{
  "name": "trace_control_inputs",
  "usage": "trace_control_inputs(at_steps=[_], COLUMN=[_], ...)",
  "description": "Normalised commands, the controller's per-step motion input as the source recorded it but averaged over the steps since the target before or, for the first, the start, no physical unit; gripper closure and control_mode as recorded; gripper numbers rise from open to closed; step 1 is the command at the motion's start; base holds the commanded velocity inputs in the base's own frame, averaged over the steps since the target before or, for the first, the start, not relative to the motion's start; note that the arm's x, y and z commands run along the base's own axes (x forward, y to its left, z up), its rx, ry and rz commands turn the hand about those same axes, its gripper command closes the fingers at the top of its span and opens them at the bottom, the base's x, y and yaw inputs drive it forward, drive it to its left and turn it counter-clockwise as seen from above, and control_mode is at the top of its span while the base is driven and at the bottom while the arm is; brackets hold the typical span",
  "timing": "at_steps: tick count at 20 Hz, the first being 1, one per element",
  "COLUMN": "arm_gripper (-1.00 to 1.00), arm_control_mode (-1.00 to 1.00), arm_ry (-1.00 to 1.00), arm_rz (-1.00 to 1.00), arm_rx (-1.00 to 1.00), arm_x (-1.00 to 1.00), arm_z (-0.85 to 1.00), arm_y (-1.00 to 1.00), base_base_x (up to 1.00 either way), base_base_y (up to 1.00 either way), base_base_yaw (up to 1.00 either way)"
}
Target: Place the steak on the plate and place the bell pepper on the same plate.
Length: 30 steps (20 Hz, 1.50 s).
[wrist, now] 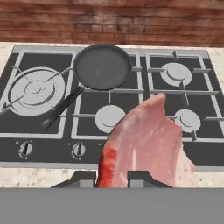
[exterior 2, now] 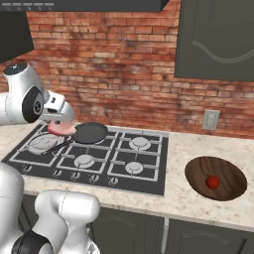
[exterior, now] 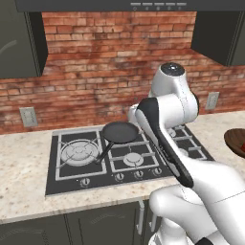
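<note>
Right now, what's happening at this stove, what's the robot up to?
The gripper is shut on the steak and holds it up over the stovetop, near the empty black frying pan. The bell pepper sits on the dark round wooden board on the counter to the right of the stove. So the steak is picked up but not yet put down, and the pepper is untouched.

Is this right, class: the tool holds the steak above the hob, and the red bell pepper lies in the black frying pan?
Not quite. The bell pepper lies on the brown wooden board right of the hob, as the right base view shows. The frying pan holds nothing. The tool does hold the steak above the hob.
</note>
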Motion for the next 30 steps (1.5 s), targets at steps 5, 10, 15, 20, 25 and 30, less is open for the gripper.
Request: trace_control_inputs(at_steps=[5, 10, 15, 20, 25, 30], arm_gripper=[1.00, 1.00, 1.00, 1.00, 1.00, 1.00], arm_control_mode=[-1.00, -1.00, 1.00, 1.00, 1.00, 1.00], arm_ry=[0.15, 0.07, 0.00, 0.00, 0.00, 0.00], arm_rz=[-0.01, -0.04, 0.00, 0.00, 0.00, 0.00], arm_rx=[0.00, 0.01, 0.00, 0.00, 0.00, 0.00], arm_x=[-0.47, -0.35, 0.00, 0.00, 0.00, 0.00], arm_z=[0.03, 0.00, 0.00, 0.00, 0.00, 0.00], arm_y=[-0.03, -0.19, 0.00, 0.00, 0.00, 0.00], base_base_x=[0.00, 0.00, -0.11, -0.70, 0.01, 0.30], base_base_y=[0.00, 0.00, -0.07, -0.91, -1.00, -1.00], base_base_yaw=[0.00, 0.00, -0.02, -0.24, -0.16, 0.00])
